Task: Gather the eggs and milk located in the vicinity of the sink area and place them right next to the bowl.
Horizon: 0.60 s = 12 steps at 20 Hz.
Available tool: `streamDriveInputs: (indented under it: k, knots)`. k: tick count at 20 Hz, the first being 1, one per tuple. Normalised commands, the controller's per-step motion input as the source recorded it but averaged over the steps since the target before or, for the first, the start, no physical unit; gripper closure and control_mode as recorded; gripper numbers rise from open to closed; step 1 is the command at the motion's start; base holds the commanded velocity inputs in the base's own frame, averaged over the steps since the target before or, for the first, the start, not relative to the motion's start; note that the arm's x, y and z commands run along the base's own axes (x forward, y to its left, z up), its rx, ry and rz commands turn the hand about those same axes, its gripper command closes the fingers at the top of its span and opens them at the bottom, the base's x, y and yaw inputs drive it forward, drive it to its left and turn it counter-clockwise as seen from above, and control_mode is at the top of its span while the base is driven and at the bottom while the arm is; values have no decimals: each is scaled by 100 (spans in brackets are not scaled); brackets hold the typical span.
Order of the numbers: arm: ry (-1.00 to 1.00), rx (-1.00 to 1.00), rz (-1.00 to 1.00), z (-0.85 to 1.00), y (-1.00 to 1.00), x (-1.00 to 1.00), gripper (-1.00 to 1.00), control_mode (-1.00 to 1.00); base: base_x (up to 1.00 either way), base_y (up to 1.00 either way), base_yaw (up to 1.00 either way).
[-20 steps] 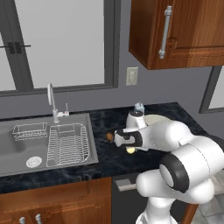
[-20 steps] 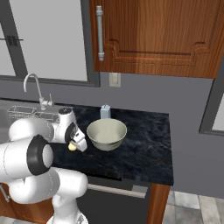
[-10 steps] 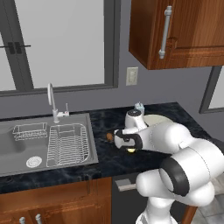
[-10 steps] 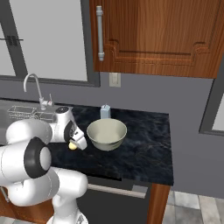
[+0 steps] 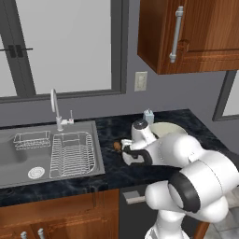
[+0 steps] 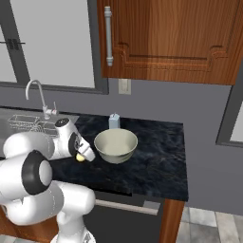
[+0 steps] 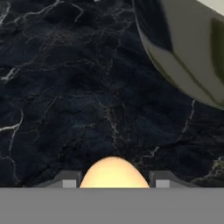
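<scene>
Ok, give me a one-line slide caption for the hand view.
Gripper shut on the pale egg above the dark marble counter, with the cream bowl just ahead.

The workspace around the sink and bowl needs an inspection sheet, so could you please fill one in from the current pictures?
Surface: dark marbled counter, bare patches right of the bowl.
Job's things: cream bowl on the counter; milk carton upright just behind it; pale egg between the jaws, beside the bowl; brown egg lying on the counter between sink and arm.
Clutter: wire dish rack in the sink; nothing loose seen elsewhere.
Grippers: gripper, jaws shut on the pale egg, low over the counter.
Cables: nothing seen.
Surroundings: faucet, window, wall outlet, wooden upper cabinet.
</scene>
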Motion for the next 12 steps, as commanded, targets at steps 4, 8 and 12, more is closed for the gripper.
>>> streamDriveInputs:
  k: [4, 8, 12]
  knots:
    - [-7, 0, -1, 0, -27, 6, 100, -100, 0, 0, 0]
    - [-10, 0, -2, 0, -29, 9, 100, -100, 0, 0, 0]
    - [-10, 0, -4, -4, -14, 11, 100, -100, 0, 0, 0]
